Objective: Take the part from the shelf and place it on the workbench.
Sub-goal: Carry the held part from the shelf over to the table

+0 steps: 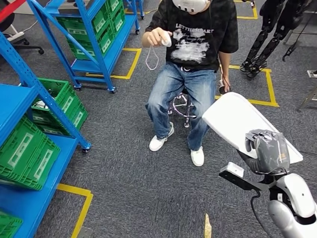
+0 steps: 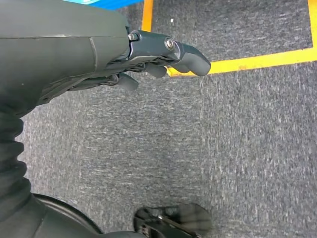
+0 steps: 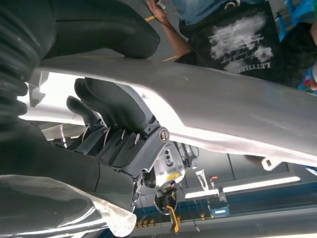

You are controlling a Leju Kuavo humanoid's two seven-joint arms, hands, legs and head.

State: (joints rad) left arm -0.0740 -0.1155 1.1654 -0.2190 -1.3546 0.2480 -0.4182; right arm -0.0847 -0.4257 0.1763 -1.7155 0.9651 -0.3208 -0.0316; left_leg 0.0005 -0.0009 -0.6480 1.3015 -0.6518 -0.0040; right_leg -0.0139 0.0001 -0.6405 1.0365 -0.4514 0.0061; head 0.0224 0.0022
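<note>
The part [image 1: 239, 119] is a flat white panel with rounded corners. My right hand [image 1: 267, 151] grips it from beneath at its near edge, at the lower right of the head view, and it juts out over the grey carpet. In the right wrist view the dark fingers [image 3: 108, 106] press against the panel's pale underside [image 3: 232, 106]. My left hand [image 2: 149, 54] hangs above the carpet with its fingers stretched out and nothing in them.
A person [image 1: 194, 44] sits on a stool [image 1: 181, 106] straight ahead, close to the panel's far end, holding a small controller. Blue shelves [image 1: 22, 99] with green bins [image 1: 26, 153] stand at the left, with another rack [image 1: 97, 34] behind. Yellow tape [image 1: 80, 210] marks the floor.
</note>
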